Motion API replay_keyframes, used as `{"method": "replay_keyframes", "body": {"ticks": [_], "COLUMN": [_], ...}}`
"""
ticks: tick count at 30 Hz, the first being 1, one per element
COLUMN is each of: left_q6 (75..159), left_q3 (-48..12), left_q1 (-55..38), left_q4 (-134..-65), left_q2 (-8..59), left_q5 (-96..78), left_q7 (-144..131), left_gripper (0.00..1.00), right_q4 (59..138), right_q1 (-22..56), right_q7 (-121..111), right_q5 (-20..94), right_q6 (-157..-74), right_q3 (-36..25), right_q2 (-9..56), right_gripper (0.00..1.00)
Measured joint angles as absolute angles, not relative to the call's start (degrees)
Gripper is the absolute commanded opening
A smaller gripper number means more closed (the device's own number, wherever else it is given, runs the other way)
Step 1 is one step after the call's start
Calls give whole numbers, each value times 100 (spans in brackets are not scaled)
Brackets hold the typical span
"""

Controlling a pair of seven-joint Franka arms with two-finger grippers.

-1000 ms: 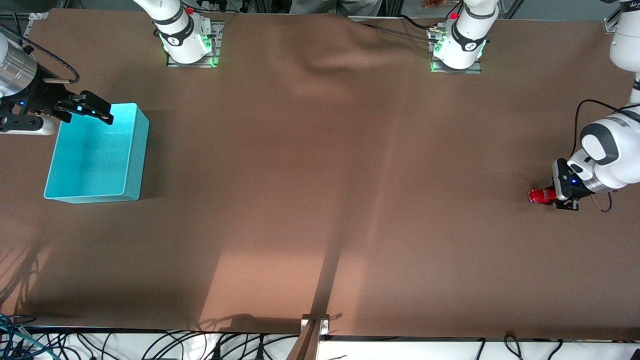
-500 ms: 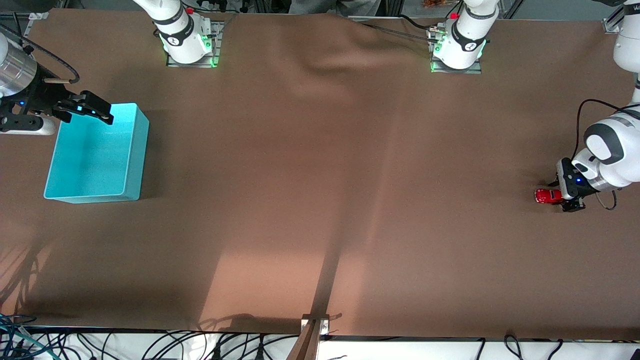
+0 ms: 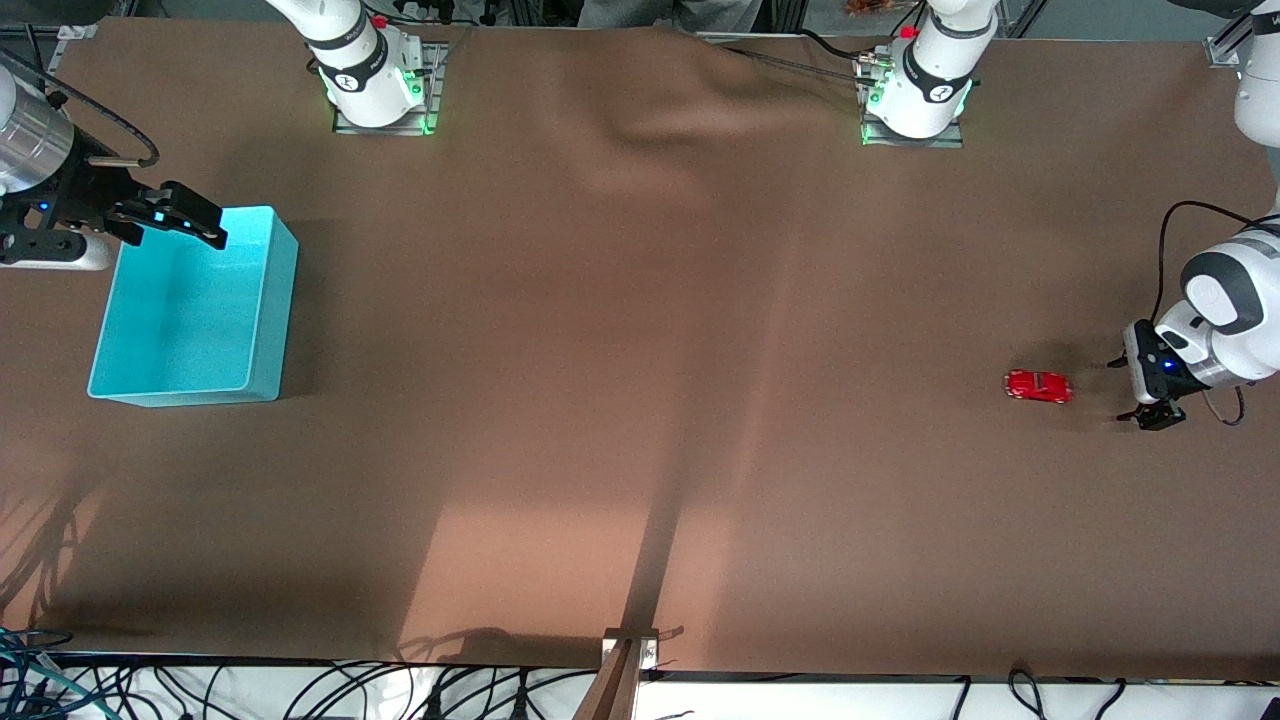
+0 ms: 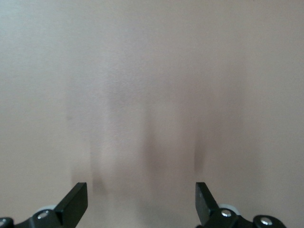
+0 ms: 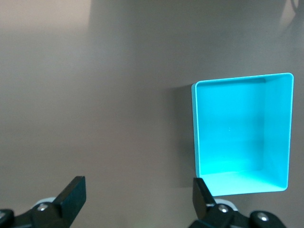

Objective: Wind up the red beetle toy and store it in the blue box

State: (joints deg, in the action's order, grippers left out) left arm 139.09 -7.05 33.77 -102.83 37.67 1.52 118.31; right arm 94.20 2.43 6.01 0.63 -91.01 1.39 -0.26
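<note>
The red beetle toy (image 3: 1038,385) stands alone on the brown cloth near the left arm's end of the table. My left gripper (image 3: 1137,392) is open and empty, low over the cloth, a short gap from the toy toward the table's end. The left wrist view shows only bare cloth between its open fingers (image 4: 140,190), and the toy is out of that view. The blue box (image 3: 275,310) stands empty at the right arm's end. My right gripper (image 3: 213,226) is open and empty and waits over the box's edge nearest the bases. The box (image 5: 195,128) also shows in the right wrist view beside its fingers (image 5: 137,183).
The brown cloth has a wrinkle (image 3: 660,120) between the two arm bases. A wooden bar with a clamp (image 3: 625,660) sticks up at the table's edge nearest the front camera. Cables (image 3: 300,695) run below that edge.
The left gripper has let go of the red toy and drawn back toward the table's end. The toy has rolled away from it toward the right arm's end. The right arm has not moved.
</note>
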Motion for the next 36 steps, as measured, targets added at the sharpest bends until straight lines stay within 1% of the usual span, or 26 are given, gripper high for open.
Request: {"method": "replay_keyframes", "body": {"ticks": [10,22,30,36], "left_q6": [13299,11956,11237,10495], "left_q3": [-748,-758,-768,-787], "left_q1": [3269,2795,2706,2484], "left_q4": [-9626,-8385,-7719,-7306], "left_q2": [3759,3727,3719,3626], "left_q5": [152,152,148,102], "left_q7": [11410,9931,8755,7614], "left_gripper": [100,100,100,100], "right_q4": [9420,9420,9420,9420], "right_q1": [243,243,243,243], "right_q7": [601,601,600,599], "right_q5": [63,63,63,63], "right_q6": [-9101,-9101,-9101,-9101], "right_q3": [138,139,139,139], "right_q2": [-26,-26,-26,-26], "right_gripper": [100,100,100,100]}}
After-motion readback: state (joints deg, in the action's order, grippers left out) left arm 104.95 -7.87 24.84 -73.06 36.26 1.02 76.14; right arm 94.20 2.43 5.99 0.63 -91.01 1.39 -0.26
